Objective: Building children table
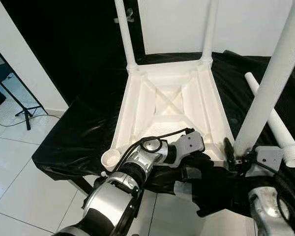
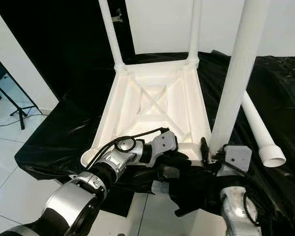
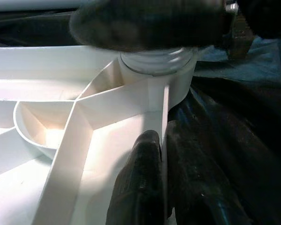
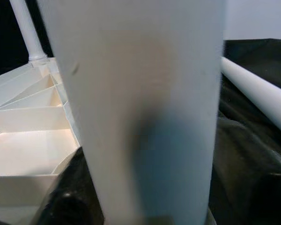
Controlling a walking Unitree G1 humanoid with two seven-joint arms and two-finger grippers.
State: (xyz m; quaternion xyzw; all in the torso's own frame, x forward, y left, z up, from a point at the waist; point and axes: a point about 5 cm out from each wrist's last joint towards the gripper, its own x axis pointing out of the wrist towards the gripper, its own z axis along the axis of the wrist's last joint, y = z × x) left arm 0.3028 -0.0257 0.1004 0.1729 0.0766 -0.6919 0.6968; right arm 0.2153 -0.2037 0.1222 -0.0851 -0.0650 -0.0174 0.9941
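I see tabletop (image 1: 169,105) upside down: two far legs (image 1: 125,34) fitted. Right gripper (image 1: 234,153) clamped on third leg (image 1: 270,83) at near socket; left gripper (image 3: 165,154) pinches tabletop rim. Fourth leg (image 1: 278,125) lies beside tabletop, empty socket (image 1: 110,158) waiting.

White tabletop (image 1: 169,105) lies upside down, three legs (image 1: 274,73) upright.

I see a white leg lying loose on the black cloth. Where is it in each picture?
Left eye: loose leg at right, behind the upright leg.
Right eye: loose leg at right, same spot.
Left wrist: not in it.
Right wrist: loose leg beyond the upright leg.
Shared landmark: the upright leg.
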